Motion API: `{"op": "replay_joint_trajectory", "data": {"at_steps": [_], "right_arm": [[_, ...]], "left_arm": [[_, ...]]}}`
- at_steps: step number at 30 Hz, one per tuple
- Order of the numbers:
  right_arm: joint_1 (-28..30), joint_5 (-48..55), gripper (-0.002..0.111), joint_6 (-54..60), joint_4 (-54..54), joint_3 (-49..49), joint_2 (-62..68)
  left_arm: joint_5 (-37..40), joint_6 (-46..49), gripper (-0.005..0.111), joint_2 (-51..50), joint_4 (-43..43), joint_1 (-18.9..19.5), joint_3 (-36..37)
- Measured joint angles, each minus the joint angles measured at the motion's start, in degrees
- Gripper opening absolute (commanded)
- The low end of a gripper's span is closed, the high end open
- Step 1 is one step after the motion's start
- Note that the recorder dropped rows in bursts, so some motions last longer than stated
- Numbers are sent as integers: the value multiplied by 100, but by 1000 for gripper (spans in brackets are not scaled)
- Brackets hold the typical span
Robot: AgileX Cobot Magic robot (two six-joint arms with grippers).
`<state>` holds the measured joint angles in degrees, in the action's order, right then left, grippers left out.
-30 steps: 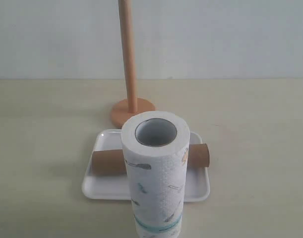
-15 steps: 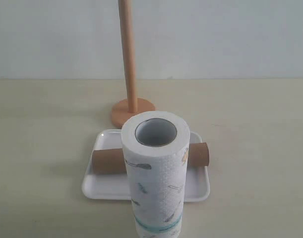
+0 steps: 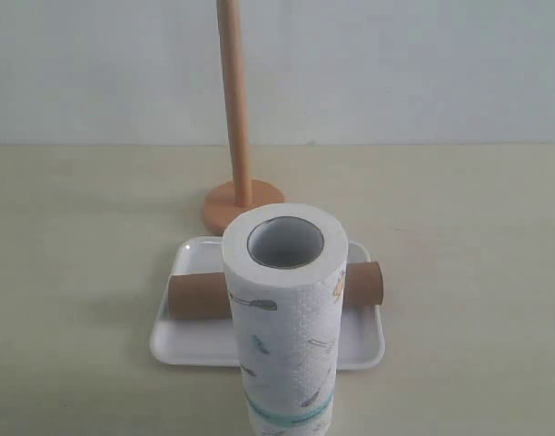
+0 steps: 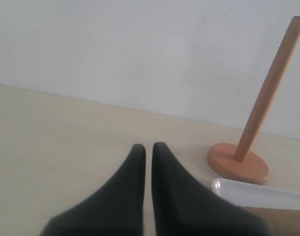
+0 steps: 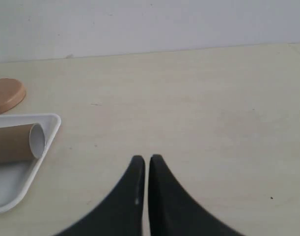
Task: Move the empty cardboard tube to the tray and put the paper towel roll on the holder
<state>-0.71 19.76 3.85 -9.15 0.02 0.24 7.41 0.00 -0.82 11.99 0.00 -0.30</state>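
Here the paper towel roll (image 3: 284, 318) stands upright on the pale worktop (image 3: 77, 227) at the near edge of the scene. Its hollow core opens upward, and a teal band circles it close to its lower end. It stands in front of the tray (image 3: 182, 345), and whether it touches the tray's near rim cannot be told. The empty cardboard tube (image 3: 197, 296) lies on its side in the tray, running left to right. The roll hides its middle, so only the two brown ends show on either side. Just past the tray's far rim stands the holder (image 3: 235, 109), with its round base flat on the worktop and its thin pole upright. The top of the pole runs out of the exterior view. The roll is well apart from the holder, with the tray between them. In the left wrist view the left pincer (image 4: 148, 147) has its dark fingers drawn together, with only a thin slit between the tips. It is poised over bare worktop to the left of the holder (image 4: 260, 113) and the tray's rim (image 4: 258, 194). The right pincer (image 5: 147, 160) is likewise closed to a thin slit, over open worktop to the right of the tray (image 5: 46, 123). From that side the tube's open end (image 5: 12, 143) sits close to the tray's right rim.
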Motion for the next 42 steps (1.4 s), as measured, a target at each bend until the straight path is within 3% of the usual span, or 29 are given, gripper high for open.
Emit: {"op": "replay_joint_trajectory", "data": {"at_steps": [13, 42], "right_arm": [[0, 0, 3, 0, 0, 0, 0], [0, 0, 3, 0, 0, 0, 0]], "left_arm": [[907, 0, 4, 62, -683, 0, 14], [952, 154, 4, 62, -705, 0, 14]]}}
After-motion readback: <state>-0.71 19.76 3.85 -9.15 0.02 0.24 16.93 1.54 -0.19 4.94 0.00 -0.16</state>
